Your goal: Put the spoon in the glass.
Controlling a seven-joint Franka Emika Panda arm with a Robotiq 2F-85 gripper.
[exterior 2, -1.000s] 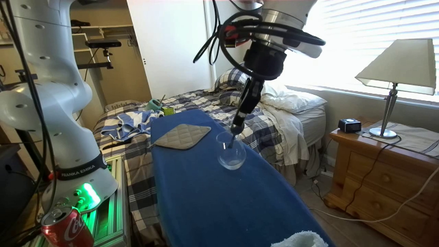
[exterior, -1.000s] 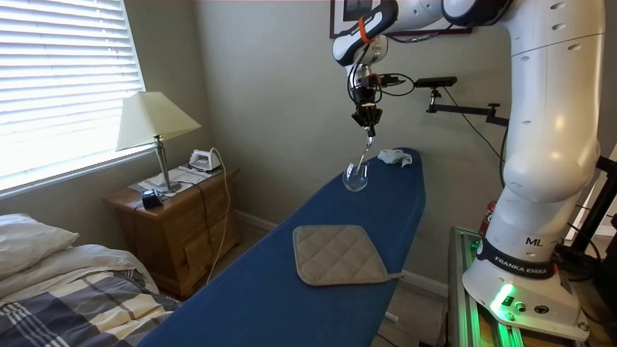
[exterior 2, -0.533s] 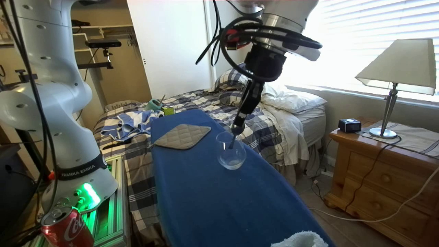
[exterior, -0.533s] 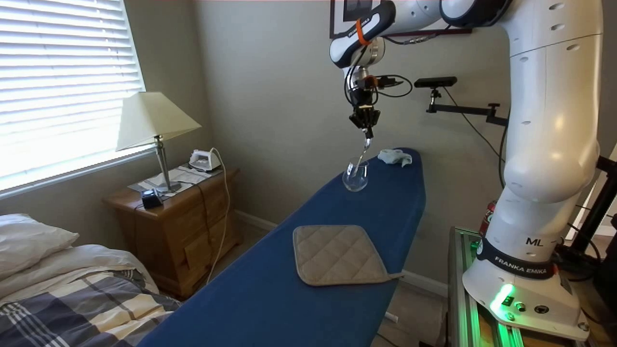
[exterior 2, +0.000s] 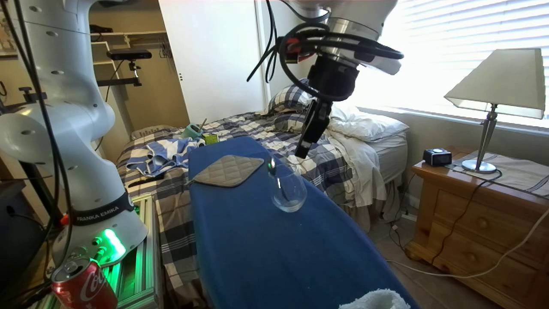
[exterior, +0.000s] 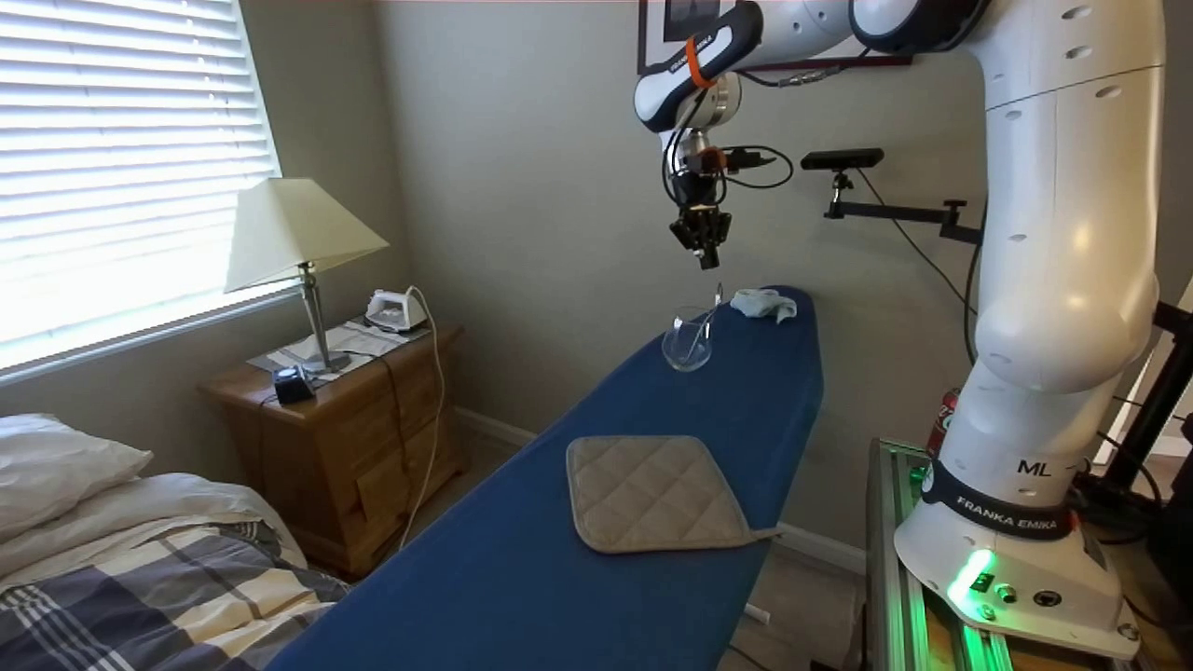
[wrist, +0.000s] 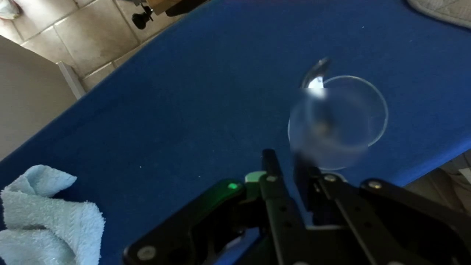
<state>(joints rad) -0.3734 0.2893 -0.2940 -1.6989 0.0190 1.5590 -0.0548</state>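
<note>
"Spoon, slim, shiny and of metal (wrist: 314, 76), is slanting in that small, clear, rounded drinking glass (exterior 2: 293, 193), isn't it?"

"Yes, and the glass is standing on the blue cloth-covered bench (exterior 2: 279, 257). The spoon's broad end is poking up past the rim, leaning toward the white robot base (exterior: 1044, 559); the thin end is reaching down inside."

"And what is that black two-jawed hand (wrist: 284, 158) holding?"

"Nothing. It's hanging higher up, released, its jaws standing slightly parted. From the hand, the spoon's top is lying below and to the base side, near but not touching."

"So the placing is looking done to me, with only the leaving left."

"That's my guess. I'm reckoning on straight up as the safe way; swinging toward the base could be knocking the spoon, maybe tipping the glass."

"Is the spoon resting steadily?"

"I can't tell; in the wrist view, the glass's inside is blurring."
</note>
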